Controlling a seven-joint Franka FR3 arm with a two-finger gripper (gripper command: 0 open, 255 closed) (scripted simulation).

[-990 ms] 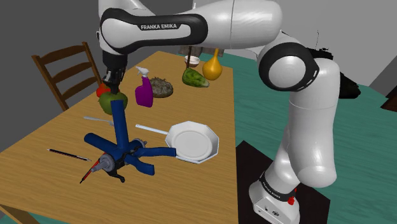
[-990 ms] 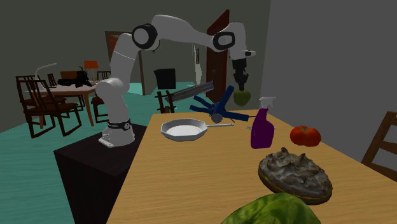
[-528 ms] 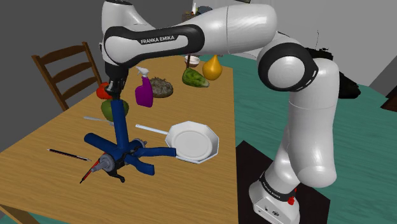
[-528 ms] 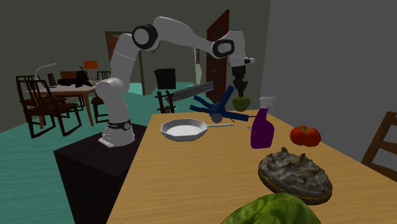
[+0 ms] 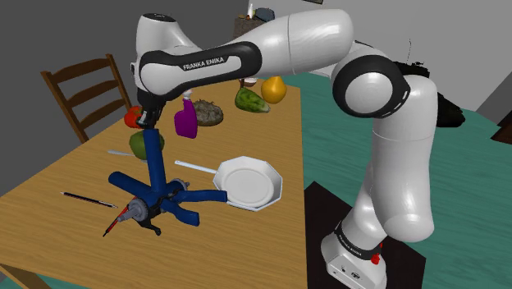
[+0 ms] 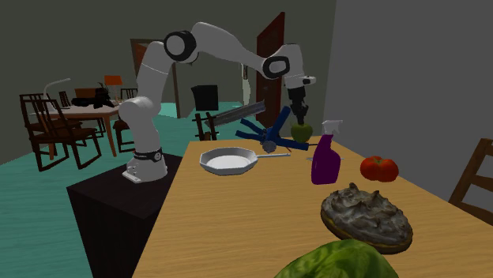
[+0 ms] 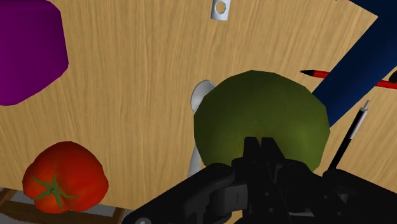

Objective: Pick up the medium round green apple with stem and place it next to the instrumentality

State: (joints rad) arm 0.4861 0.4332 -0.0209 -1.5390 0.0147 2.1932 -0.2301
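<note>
In the shoulder view the apple (image 5: 146,144) hangs under the hand (image 5: 148,125), just behind the tool (image 5: 156,193) on the table (image 5: 74,176). The tomato (image 5: 131,117) lies behind it, the bottle (image 5: 185,121) to its right, and the pan (image 5: 248,182) right of the tool.

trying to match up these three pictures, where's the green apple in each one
shoulder view: green apple left of centre, partly behind the blue tool's upright arm.
second exterior view: green apple right of centre in the upper half, beside the blue tool.
wrist view: green apple directly beyond the hand.
shared landmark: red tomato, close to the apple.
</note>
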